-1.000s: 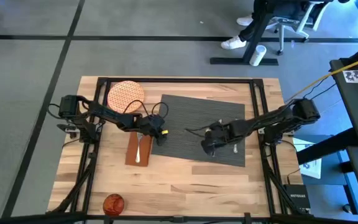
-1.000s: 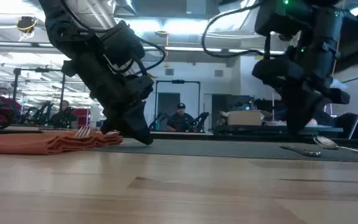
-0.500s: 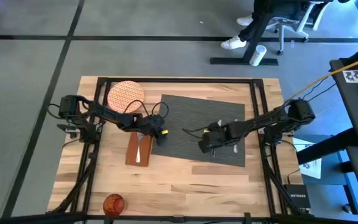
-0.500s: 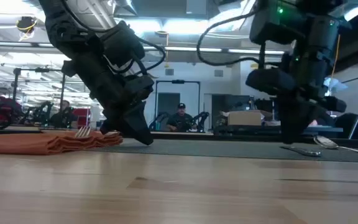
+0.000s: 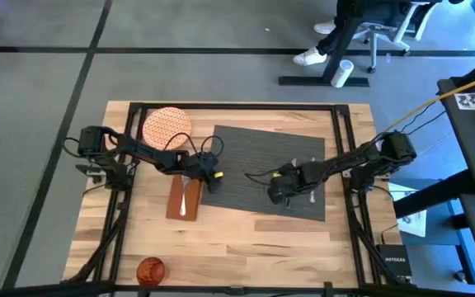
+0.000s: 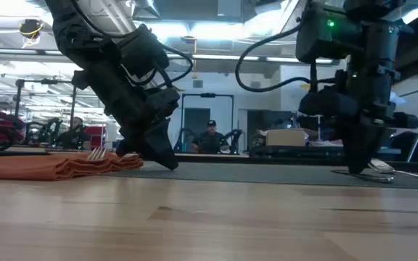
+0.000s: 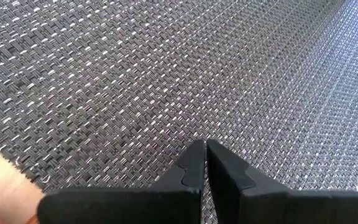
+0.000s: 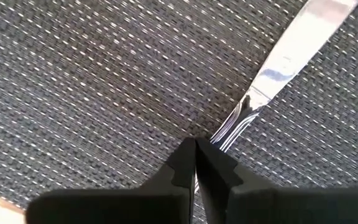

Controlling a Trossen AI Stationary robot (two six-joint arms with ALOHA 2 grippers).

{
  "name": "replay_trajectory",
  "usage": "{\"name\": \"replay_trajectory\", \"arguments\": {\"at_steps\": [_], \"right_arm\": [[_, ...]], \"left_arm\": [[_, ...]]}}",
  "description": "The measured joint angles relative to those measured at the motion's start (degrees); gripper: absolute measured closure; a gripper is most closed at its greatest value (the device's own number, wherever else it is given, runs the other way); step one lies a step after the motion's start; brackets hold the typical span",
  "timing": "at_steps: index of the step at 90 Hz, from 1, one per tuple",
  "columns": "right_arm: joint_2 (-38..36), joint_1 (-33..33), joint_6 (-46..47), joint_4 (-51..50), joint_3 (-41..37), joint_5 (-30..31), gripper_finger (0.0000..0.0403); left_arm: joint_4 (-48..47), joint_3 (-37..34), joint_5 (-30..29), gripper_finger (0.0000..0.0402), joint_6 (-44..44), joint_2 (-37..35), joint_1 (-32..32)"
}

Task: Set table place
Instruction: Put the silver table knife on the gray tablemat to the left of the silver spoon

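The dark grey placemat (image 5: 262, 165) lies askew on the table (image 5: 246, 239). My left gripper (image 5: 213, 183) is shut, with its tips down on the mat's left edge (image 7: 205, 146). Farther right on the mat my right gripper (image 5: 279, 195) is also shut, its tips at the handle end of the knife (image 8: 291, 43). A spoon (image 6: 380, 165) lies beside the knife. The brown napkin (image 5: 185, 198) lies left of the mat with a fork (image 6: 96, 154) on it. At the far left sits the orange-patterned plate (image 5: 167, 125). The orange cup (image 5: 150, 269) stands at the near edge. My left gripper presses its shut fingertips (image 7: 194, 155) down on the placemat's weave (image 7: 166, 112) near the mat's left edge, slanting down from the left. The mat lies flat under them. My right gripper sets its shut fingertips (image 8: 188, 152) on the knife's handle end (image 8: 229, 134), coming from above. The knife lies flat on the mat; whether the handle is between the fingers does not show.
Black rails (image 5: 336, 111) run along the table's edges. Bare wood lies in front of the mat (image 5: 246, 239). A person sits on a chair beyond the far edge (image 5: 361, 25), and other people show far off in the room (image 6: 210, 138).
My right gripper first rose a little and drifted toward the table's left, then came back right and down onto the placemat at the knife's handle end. It has stayed shut. My left gripper has kept still on the mat.
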Motion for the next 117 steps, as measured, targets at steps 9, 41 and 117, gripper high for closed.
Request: {"name": "replay_trajectory", "arguments": {"at_steps": [9,41,117], "right_arm": [[0.00,0.00,0.12,-0.18,0.00,-0.02,0.0403],[-0.02,0.00,3.97,-4.45,0.00,-0.02,0.0403],[-9.79,-0.61,10.21,-5.24,-0.04,11.09,0.0403]], "left_arm": [[0.03,0.00,0.00,0.0402,-0.01,0.00,0.00],[0.05,0.00,0.00,0.0402,0.00,0.00,-0.02],[0.78,0.00,0.00,0.0402,0.33,0.00,-0.02]]}}
